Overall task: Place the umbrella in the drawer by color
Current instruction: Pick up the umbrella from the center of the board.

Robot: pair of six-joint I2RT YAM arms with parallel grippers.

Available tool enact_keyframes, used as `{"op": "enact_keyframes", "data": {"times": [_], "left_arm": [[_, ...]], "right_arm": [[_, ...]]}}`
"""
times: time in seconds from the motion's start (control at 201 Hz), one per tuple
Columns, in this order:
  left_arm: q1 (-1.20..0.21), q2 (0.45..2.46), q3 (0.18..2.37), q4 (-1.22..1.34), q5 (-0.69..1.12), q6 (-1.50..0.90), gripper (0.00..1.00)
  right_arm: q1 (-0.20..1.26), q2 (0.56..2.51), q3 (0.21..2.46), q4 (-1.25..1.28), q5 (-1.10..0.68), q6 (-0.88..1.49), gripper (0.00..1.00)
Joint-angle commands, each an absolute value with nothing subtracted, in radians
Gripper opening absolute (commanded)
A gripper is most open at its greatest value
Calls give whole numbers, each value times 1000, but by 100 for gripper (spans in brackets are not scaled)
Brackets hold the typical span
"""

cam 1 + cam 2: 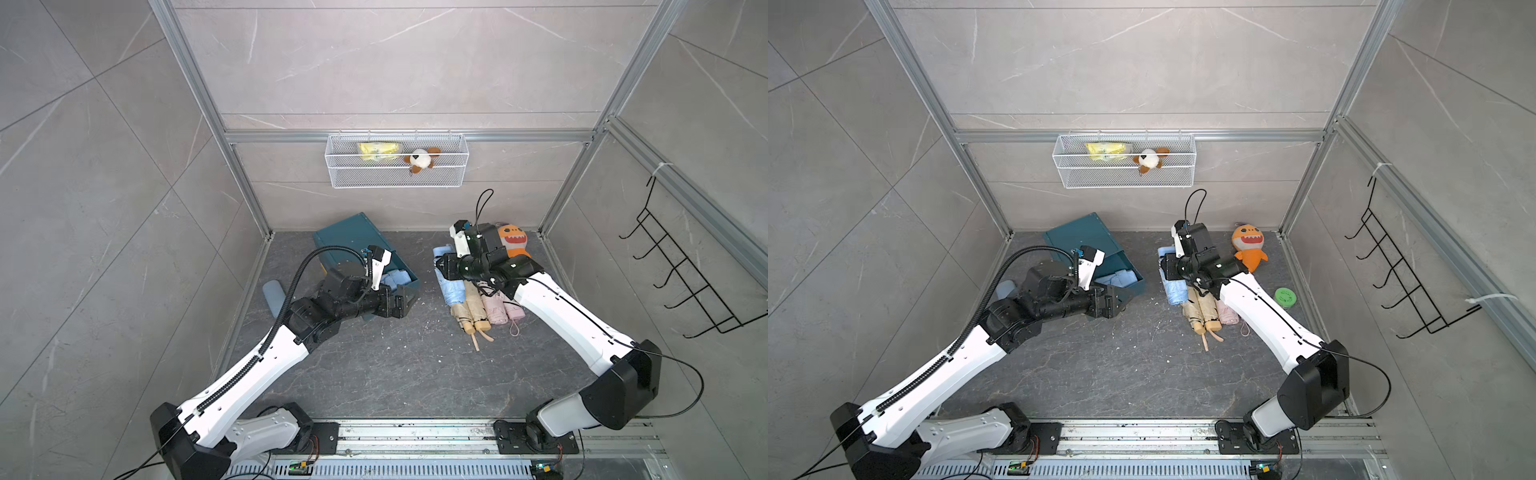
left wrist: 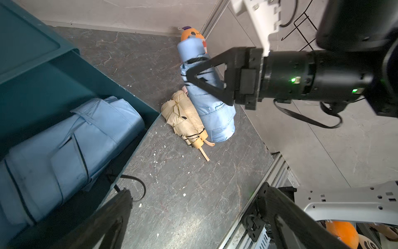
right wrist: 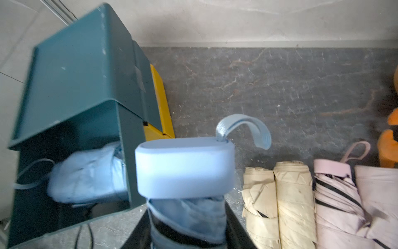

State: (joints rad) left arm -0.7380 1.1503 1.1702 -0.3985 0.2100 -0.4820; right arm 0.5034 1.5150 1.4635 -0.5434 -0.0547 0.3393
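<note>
The teal drawer (image 1: 357, 239) holds a blue umbrella (image 2: 64, 151). Your left gripper (image 1: 405, 305) gapes wide by the drawer. Your right gripper (image 1: 439, 266) squeezes the other blue umbrella (image 3: 185, 163), just beside the tan umbrellas (image 1: 469, 309). Only a top view shows the green disc (image 1: 1285, 297), far right.

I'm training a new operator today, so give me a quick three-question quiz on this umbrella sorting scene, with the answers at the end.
1. Which umbrella is the right gripper shut on? A) beige B) light blue C) pink
2. True or false: the left gripper is holding an umbrella.
3. Fill in: the stored umbrella lying in the teal drawer is ____ in color.
Key: 1 B, the light blue umbrella. 2 false, its jaws stand open and empty beside the drawer. 3 light blue.
</note>
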Motion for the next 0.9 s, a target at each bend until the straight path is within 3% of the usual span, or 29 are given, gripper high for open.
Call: {"op": "enact_keyframes", "data": {"times": [0.0, 0.294, 0.821, 0.891], "left_arm": [[-748, 1189, 1233, -360, 210, -449, 100], [-772, 1313, 1310, -273, 204, -441, 100], [-775, 1401, 1328, -173, 196, -461, 100], [-775, 1406, 1324, -159, 197, -463, 95]], "right_arm": [[507, 1485, 1530, -474, -118, 409, 23], [528, 1526, 1615, -362, -218, 532, 24], [552, 1514, 1559, -266, -289, 600, 24], [551, 1508, 1550, -260, -290, 604, 24]]}}
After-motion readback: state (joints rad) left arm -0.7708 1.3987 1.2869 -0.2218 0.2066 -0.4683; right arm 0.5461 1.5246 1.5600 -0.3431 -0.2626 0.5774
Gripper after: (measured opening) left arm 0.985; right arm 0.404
